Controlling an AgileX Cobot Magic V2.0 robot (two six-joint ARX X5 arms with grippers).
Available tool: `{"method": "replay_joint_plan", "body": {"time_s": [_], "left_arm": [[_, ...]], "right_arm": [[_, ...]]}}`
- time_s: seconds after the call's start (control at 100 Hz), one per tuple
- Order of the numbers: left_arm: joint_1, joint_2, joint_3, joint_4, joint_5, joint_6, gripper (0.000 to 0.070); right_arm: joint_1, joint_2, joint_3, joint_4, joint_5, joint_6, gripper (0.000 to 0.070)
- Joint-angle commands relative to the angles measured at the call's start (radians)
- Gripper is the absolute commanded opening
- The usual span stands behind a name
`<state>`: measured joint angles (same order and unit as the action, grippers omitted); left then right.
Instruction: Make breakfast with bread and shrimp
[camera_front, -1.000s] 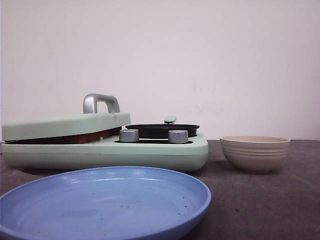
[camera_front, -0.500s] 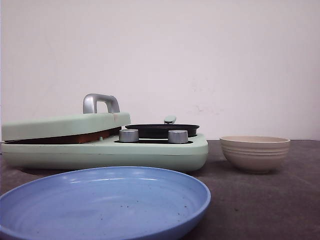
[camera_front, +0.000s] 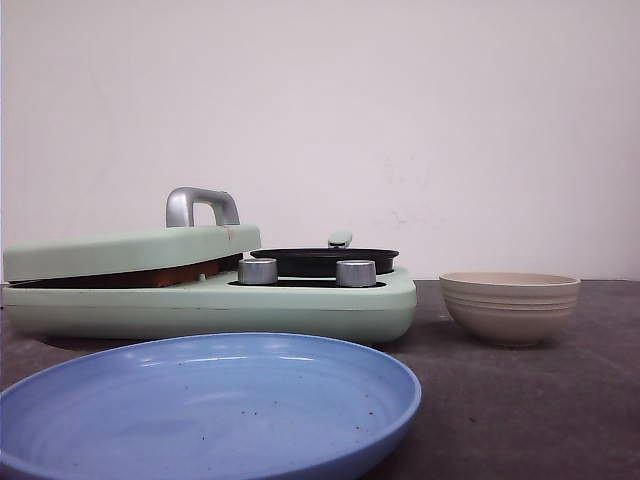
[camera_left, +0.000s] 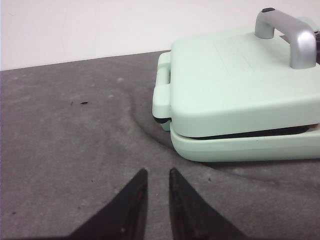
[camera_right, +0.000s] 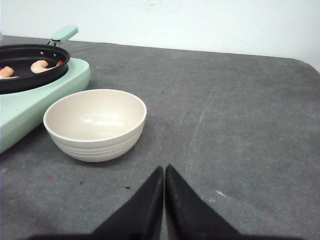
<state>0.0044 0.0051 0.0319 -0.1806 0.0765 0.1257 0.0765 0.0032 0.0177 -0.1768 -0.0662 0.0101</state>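
— Grey felt-like tabletop (camera_right: 240, 125) under a plain white wall; what are your tools doing?

— Your left gripper (camera_left: 158, 176) hangs over bare cloth with its black fingers a small gap apart, holding nothing. Your right gripper (camera_right: 164, 171) has its fingertips pressed together, also empty.

— And just past them?

— Near your right gripper sits the beige ribbed ceramic bowl (camera_right: 95, 124), upright, nothing inside. Beyond your left one lies the mint-green breakfast maker (camera_left: 240, 100), its lid with the silver handle (camera_left: 287, 35) lowered.

— Where's the food?

— You see the pale pink-orange shrimp (camera_right: 39, 65) in the black round pan (camera_right: 30, 67) on the maker; they are too small to tell which way they point. A brown edge, the bread (camera_front: 150, 276), shows under the lid, lying flat. The blue round plate (camera_front: 200, 405) sits nearest the front camera.
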Motion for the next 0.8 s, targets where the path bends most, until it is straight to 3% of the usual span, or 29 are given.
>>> {"method": "replay_joint_plan", "body": {"time_s": [0.0, 0.79], "left_arm": [[0.001, -0.001, -0.016, -0.007, -0.001, 0.013, 0.0000], [0.001, -0.001, -0.016, -0.007, -0.001, 0.013, 0.0000]], "right_arm": [[0.001, 0.000, -0.006, -0.002, 0.003, 0.021, 0.0000], [0.001, 0.000, -0.005, 0.019, -0.012, 0.021, 0.0000]]}}
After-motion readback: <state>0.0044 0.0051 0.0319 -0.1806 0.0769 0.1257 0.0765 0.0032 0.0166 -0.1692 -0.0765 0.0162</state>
